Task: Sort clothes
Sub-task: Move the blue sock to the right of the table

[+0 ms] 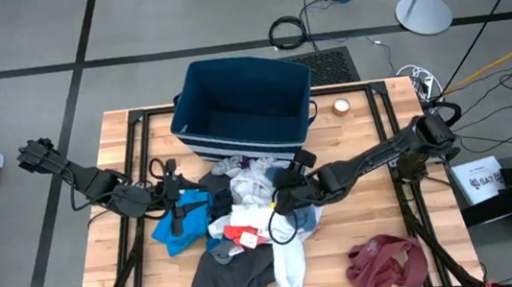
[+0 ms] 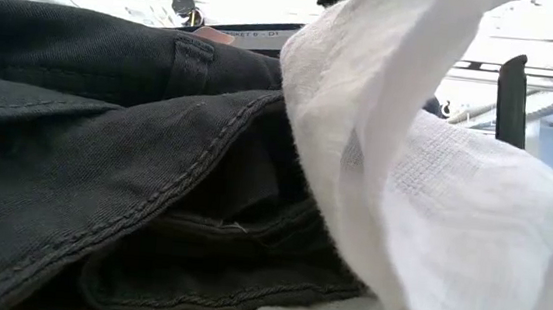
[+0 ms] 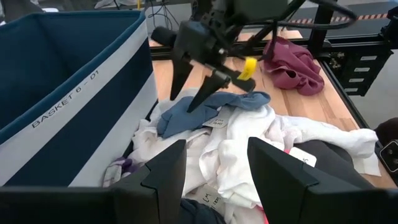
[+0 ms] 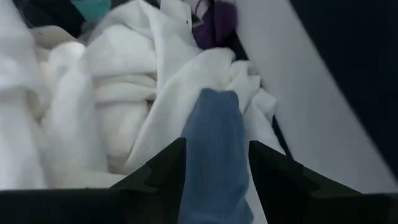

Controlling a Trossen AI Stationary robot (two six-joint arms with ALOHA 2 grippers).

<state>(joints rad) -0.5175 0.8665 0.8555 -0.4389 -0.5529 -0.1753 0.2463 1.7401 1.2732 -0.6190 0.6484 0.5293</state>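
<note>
- Far left of the table: left gripper [image 1: 173,187] hovering over the bright blue garment [image 1: 174,232], fingers spread apart with nothing between them, pointed across the pile.
- Middle, just in front of the bin [image 1: 242,102]: most of the clothes heaped together — white garment [image 1: 254,197], a red piece [image 1: 243,234] with a tag, dark grey garment [image 1: 233,279] at the near edge. Unsorted, by the look of it.
- Bin itself: seemingly empty inside from above, so sorting judged barely begun.
- Middle right: right gripper [image 1: 280,202] low over the heap, fingers part-open just above a grey-blue sock [image 4: 211,155]; sock judged not yet held, all of it resting on the white fabric.
- Far right: maroon garment [image 1: 386,262] lying alone, well apart from the heap — possibly the one item already separated.
- Hidden or unclear: low view almost wholly blocked by dark grey and white fabric; a purple scrap [image 4: 214,25] beside the bin wall only partly showing; whatever lies under the heap unseen; bin's near inner corner hidden from above.
</note>
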